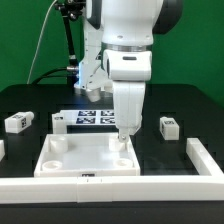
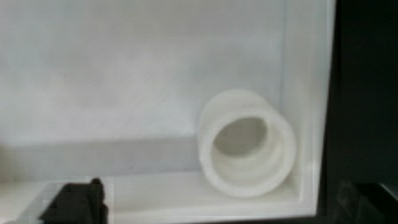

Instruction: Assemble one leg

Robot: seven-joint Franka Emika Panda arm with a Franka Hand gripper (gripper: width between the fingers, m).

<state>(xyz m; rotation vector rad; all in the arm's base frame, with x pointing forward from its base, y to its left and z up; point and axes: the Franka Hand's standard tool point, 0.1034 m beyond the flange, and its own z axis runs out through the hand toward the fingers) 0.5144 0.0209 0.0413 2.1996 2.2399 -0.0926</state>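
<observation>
1. Exterior view: the gripper (image 1: 124,138) hangs low over a far corner of the white panel (image 1: 85,160), a smooth square plastic slab with raised rims.
2. At least 3 small white cuboid pegs with black-and-white tags lie on the matte black table (image 1: 30,100). One leg (image 1: 170,126) sits to the right of the panel, and another is to the left. None is held.
3. 1 flat marker board (image 1: 92,118) lies behind the panel, and 1 white rail (image 1: 100,186) lies in front.
4. Wrist view: 1 round, glossy socket (image 2: 246,140) stands up from the panel (image 2: 125,90). The gripper (image 2: 217,205) shows 2 dark fingertips (image 2: 75,200) spread wide, with nothing between them.
</observation>
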